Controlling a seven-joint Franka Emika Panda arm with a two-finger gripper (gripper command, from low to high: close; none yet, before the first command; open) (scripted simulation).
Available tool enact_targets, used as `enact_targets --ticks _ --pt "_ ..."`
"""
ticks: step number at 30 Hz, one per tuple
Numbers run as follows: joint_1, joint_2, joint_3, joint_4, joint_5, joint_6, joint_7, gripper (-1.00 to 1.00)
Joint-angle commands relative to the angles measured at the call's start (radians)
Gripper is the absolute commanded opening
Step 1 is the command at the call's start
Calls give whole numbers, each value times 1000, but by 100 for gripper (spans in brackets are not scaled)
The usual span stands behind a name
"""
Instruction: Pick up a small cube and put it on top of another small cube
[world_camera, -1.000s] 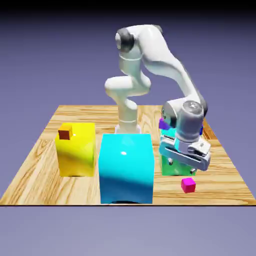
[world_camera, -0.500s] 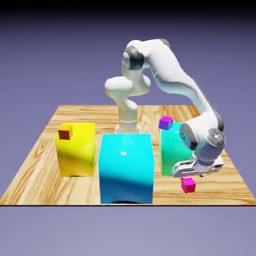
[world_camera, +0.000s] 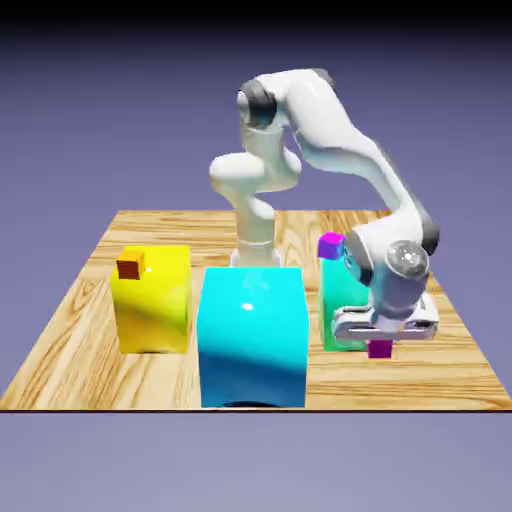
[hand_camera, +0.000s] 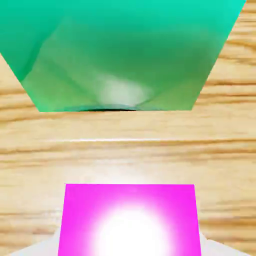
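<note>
Two things have changed over the last second: the gripper (world_camera: 380, 345) has come to the magenta cube (world_camera: 380, 349), and that cube has left its spot. Half a second ago it lay just below the hand, bright and mostly uncovered; now it shows a bit higher in the exterior view, darkened and tucked right under the gripper. From over here I can't say for sure whether it has truly left the table (world_camera: 60, 375) or only been drawn back across it, but the jaws look to be pinching it, one on either side. For the task, that means the grasp seems made and the carrying is to come. The reddish-brown cube (world_camera: 130, 269) hasn't budged; it sits up by the top of the yellow block (world_camera: 155, 315), over toward the exterior view's left. So the next move, I'd judge, calls for a good clear lift and a long swing past the big cyan block (world_camera: 253, 340), as carrying low could knock it. As for the two views, the hand view gives me the magenta cube large and square, the pale fingertips (hand_camera: 37, 250) showing at its sides, where the exterior view hides most of that beneath the hand. It also shows the foot of the green block (hand_camera: 120, 75) beyond the cube. Only the exterior view shows the reddish-brown cube and the little purple cube (world_camera: 331, 246).
</note>
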Motion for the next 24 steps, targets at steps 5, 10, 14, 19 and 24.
enact_targets --ticks 5,10,14,19,24 --pt "-121 -176 -115 -58 114 -48 110 -100" --pt "-275 -276 -297 -89 95 -155 117 -100" --pt "-397 -357 -441 -114 80 -242 123 -100" --pt "-549 -452 -622 -143 55 -349 126 -100" --pt "-555 -460 -624 -258 75 -238 113 -100"
